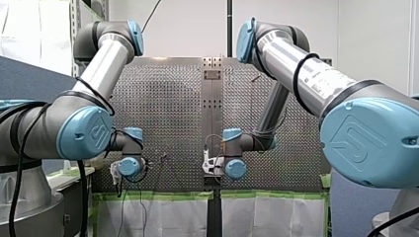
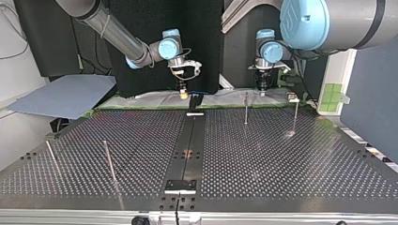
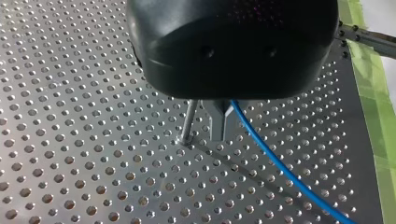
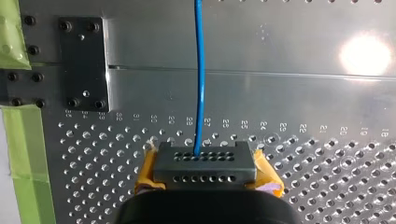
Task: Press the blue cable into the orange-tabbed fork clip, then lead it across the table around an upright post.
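Perforated worktop [image 2: 291, 164], both arms at its near edge in the front view; left gripper [image 3: 219, 135] is pressed together on the blue cable [image 3: 280, 170], with an upright post [image 3: 188, 122] just beside it and the cable on the side away from the post. My right gripper [image 4: 205, 161], yellow pads [image 4: 268, 175], pinches the same cable, which runs straight ahead of it. The fork clip [image 2: 189, 152] is probably that small orange spot on the centre strip, too small to be sure. Cable not seated yet, I reckon: keep it taut between both grips, line it over the slot, push straight down
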You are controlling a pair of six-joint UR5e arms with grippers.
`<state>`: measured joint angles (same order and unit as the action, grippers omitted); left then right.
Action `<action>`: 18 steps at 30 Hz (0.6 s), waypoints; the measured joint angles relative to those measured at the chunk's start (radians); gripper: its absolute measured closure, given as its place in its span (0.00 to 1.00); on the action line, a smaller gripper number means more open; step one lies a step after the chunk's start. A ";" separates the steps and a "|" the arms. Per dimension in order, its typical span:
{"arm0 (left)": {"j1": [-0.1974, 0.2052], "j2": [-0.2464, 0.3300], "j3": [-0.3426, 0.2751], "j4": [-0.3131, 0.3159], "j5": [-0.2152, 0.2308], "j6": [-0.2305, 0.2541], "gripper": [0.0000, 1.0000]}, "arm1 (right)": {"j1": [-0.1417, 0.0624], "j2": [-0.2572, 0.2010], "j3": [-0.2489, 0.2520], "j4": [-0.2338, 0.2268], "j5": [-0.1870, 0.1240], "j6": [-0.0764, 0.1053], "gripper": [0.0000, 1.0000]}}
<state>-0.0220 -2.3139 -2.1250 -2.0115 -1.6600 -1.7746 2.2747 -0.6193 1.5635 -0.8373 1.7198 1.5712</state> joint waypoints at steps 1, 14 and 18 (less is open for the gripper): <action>0.000 0.000 0.004 -0.007 0.002 0.000 1.00 | -0.001 0.001 0.000 0.000 0.000 0.000 1.00; 0.000 -0.001 0.026 -0.029 0.020 -0.001 1.00 | -0.012 0.052 -0.021 0.003 0.000 -0.004 1.00; 0.000 -0.001 0.045 -0.046 0.022 -0.001 1.00 | -0.018 0.054 -0.034 0.012 0.000 -0.003 1.00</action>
<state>-0.0219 -2.3153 -2.0805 -2.0572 -1.6381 -1.7761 2.2568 -0.5655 1.5298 -0.8251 1.7194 1.5678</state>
